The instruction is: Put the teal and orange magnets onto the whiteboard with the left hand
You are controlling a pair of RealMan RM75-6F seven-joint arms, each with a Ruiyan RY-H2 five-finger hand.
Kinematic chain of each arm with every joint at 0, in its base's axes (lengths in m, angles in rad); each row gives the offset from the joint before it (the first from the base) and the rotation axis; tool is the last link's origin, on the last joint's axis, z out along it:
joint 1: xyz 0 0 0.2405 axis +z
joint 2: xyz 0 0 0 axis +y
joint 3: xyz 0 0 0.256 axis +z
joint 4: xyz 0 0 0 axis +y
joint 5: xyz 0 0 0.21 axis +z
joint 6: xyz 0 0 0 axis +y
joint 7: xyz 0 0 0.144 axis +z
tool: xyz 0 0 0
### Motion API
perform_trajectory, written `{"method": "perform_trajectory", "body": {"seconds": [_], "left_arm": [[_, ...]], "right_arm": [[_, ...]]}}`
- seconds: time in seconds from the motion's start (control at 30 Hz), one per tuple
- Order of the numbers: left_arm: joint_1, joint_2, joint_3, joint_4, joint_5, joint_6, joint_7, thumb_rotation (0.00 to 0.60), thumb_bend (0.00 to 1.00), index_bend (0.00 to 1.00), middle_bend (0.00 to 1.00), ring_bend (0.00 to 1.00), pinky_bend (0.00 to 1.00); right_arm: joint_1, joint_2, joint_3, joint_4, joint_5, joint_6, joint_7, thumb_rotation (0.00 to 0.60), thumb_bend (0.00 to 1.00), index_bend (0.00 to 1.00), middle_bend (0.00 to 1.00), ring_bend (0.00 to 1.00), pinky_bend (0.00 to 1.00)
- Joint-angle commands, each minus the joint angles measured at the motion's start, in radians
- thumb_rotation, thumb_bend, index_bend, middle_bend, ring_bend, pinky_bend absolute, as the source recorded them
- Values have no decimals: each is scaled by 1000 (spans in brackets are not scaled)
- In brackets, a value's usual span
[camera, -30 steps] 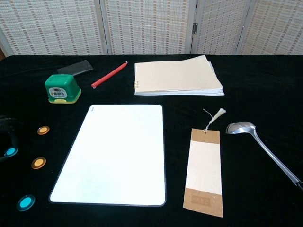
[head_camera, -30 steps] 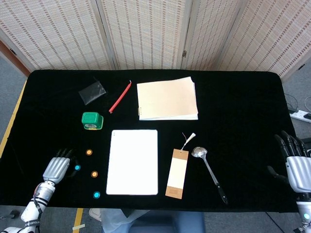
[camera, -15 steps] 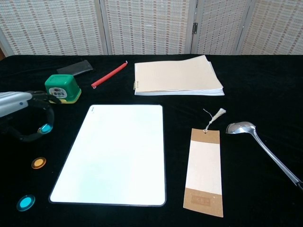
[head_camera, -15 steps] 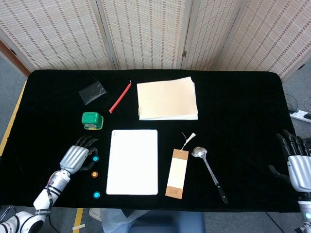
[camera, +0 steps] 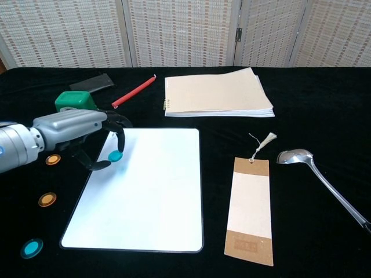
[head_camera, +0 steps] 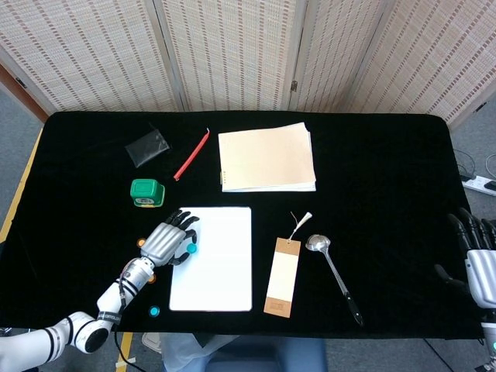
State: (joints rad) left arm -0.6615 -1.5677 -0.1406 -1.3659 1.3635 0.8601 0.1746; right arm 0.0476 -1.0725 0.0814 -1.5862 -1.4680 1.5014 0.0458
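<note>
Carrying a teal magnet (camera: 115, 155) pinched in its fingertips, the left hand (camera: 81, 130) hovers over the whiteboard's (camera: 151, 197) far-left part; next it should lower and let go. Two orange magnets (camera: 47, 199) and another teal one (camera: 31, 248) wait on the table beside the board.

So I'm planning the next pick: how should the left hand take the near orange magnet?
Pinch the orange magnet by its rim, coming from above. It is a flat disc lying on the cloth left of the whiteboard, so only its edge gives purchase. The left hand currently holds a teal magnet.
</note>
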Motion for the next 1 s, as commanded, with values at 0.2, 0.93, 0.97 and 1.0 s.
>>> {"method": "perform_trajectory", "body": {"seconds": [0.2,0.93,0.97,1.0], "left_arm": [[-32,-15,-7,-4,-69,-29,59,600,419,322,118,0,0],[151,239,248,-158,283,290,-74,600,419,423,116,0,0],[162,244,263,-157,301,304,-76,600,419,424,115,0,0],[171,247,274,-157,312,314,-76,600,419,426,115,0,0]], "right_arm": [[-3,0,0,0,1,3,3,600,268,0,0,0,0],[9,-3,-6,-13,-42,6,-4,600,268,0,0,0,0],[9,-3,-6,-14,-44,7,-4,600,267,0,0,0,0],[9,-3,-7,-15,-45,8,-4,600,268,0,0,0,0]]}}
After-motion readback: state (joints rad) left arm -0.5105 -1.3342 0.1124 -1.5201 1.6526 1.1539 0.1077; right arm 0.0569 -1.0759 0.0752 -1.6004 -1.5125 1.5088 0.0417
